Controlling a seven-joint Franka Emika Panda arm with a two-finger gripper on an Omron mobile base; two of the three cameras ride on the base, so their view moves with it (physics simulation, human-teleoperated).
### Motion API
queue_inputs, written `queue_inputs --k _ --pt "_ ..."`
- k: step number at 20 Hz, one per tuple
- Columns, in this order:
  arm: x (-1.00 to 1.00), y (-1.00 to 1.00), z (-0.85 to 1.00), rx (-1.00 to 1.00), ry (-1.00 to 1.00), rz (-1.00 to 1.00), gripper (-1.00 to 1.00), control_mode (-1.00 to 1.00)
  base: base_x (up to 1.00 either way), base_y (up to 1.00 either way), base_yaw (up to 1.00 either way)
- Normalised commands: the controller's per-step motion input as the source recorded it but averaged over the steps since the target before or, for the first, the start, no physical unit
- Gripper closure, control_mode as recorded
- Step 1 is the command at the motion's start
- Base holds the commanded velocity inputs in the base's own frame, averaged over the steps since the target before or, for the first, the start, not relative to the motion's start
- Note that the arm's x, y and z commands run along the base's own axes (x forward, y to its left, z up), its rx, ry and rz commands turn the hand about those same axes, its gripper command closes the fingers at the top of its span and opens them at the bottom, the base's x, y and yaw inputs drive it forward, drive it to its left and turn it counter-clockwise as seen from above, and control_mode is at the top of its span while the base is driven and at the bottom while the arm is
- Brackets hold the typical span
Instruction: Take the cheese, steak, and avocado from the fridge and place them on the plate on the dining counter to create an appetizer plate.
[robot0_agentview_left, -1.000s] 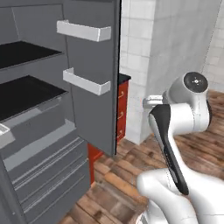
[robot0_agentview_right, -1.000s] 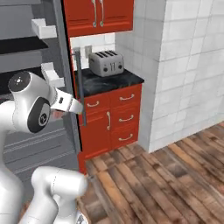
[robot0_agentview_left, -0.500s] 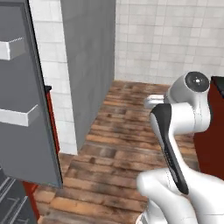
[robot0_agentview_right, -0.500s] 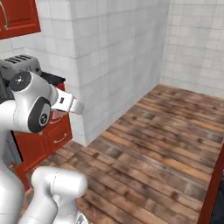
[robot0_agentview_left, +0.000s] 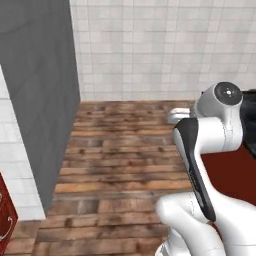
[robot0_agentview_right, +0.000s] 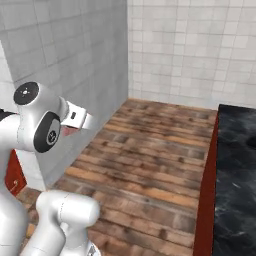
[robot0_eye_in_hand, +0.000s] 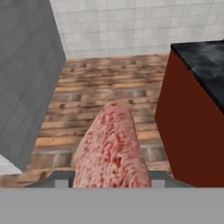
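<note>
Between the gripper fingers, clamped at its near end, a pink marbled steak jutting forward over the wood floor, left of the dining counter corner.

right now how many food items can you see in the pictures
1: the steak, a pink marbled slab jutting forward from the claw in the hand view, over the wood floor beside the dining counter. Cheese and avocado may lie elsewhere.
</note>
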Motion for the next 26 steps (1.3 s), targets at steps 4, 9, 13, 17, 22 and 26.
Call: queue_inputs --k 4,9,13,17,22,26 --pt "0.0 0.0 0.0 0.0 0.0 0.0 1.0 1.0 1.0 0.13 -0.35" --pt "0.0 0.0 0.0 0.0 0.0 0.0 1.0 1.0 1.0 0.18 -0.37" --pt "0.0 0.0 0.0 0.0 0.0 0.0 1.0 1.0 1.0 0.26 -0.37" --pt "0.0 0.0 0.0 0.0 0.0 0.0 1.0 1.0 1.0 0.32 -0.41" --pt "0.0 0.0 0.0 0.0 0.0 0.0 1.0 1.0 0.85 0.38 -0.47" --pt "0.0 0.0 0.0 0.0 0.0 0.0 1.0 1.0 0.66 0.5 -0.49"
